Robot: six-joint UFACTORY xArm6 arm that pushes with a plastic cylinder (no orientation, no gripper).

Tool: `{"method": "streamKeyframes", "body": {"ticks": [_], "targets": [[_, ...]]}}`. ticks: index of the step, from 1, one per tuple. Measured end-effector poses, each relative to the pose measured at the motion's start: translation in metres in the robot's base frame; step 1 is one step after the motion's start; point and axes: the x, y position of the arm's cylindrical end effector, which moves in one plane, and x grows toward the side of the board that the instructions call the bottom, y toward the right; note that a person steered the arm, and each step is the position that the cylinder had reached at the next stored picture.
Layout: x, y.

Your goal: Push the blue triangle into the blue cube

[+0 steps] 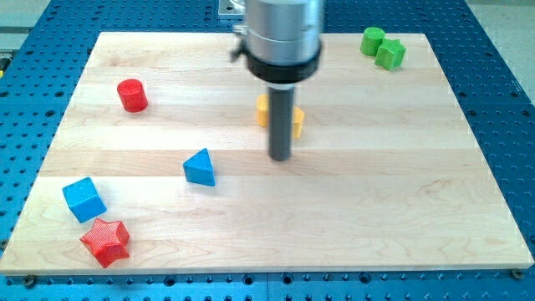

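The blue triangle (200, 167) lies on the wooden board, left of centre. The blue cube (84, 199) sits near the board's lower left, well apart from the triangle, to its left and a little lower. My tip (280, 158) rests on the board to the right of the triangle, with a clear gap between them. The rod rises from the tip to the arm's round end at the view's top centre.
A red star (105, 242) lies just below the blue cube. A red cylinder (132, 95) stands at the upper left. A yellow block (279, 113) is partly hidden behind the rod. Two green blocks (383, 47) sit at the top right corner.
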Motion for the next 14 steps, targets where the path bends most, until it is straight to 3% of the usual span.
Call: {"method": "streamKeyframes", "body": {"ticks": [2,3,4,6,8,9,13,14], "targets": [[-0.038,0.003],[-0.02,-0.007],[0.002,0.019],[0.044,-0.082],[0.016,-0.112],[0.047,-0.168],[0.097,-0.25],[0.099,-0.242]]}}
